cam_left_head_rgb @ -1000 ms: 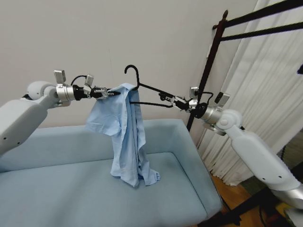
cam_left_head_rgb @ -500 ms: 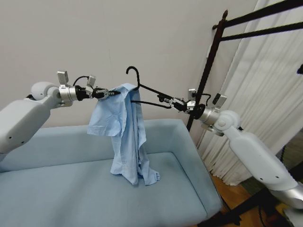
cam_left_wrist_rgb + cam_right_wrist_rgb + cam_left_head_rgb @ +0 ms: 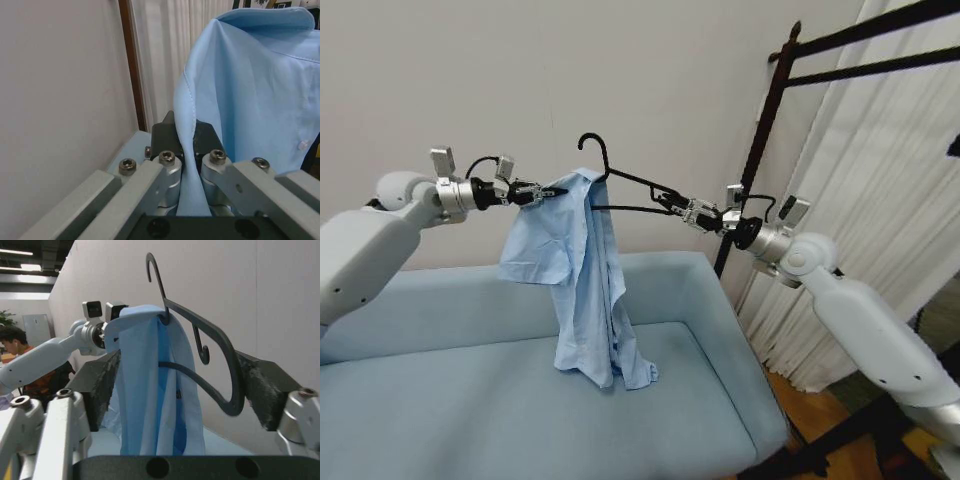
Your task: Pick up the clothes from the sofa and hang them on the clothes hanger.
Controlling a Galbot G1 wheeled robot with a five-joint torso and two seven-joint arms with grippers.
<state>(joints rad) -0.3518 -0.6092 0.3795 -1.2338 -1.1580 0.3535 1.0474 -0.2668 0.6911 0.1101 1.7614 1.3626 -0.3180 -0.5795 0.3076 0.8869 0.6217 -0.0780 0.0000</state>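
Two grippers share the work. Left of the black hanger (image 3: 630, 180), the left gripper (image 3: 545, 192) has its fingers closed on a fold of the light blue shirt (image 3: 582, 280) near the collar. The shirt lies over the left shoulder of the hanger and falls toward the sofa (image 3: 470, 400) below it. At the right end of the hanger, the right gripper (image 3: 682, 207) is opening around the hanger arm and letting go of it. Farther right of the hanger stands the dark rack (image 3: 760, 150). To do this step well, I think the left gripper should keep hold of the collar while the right one lets go of the hanger, so the cloth does not slip off.
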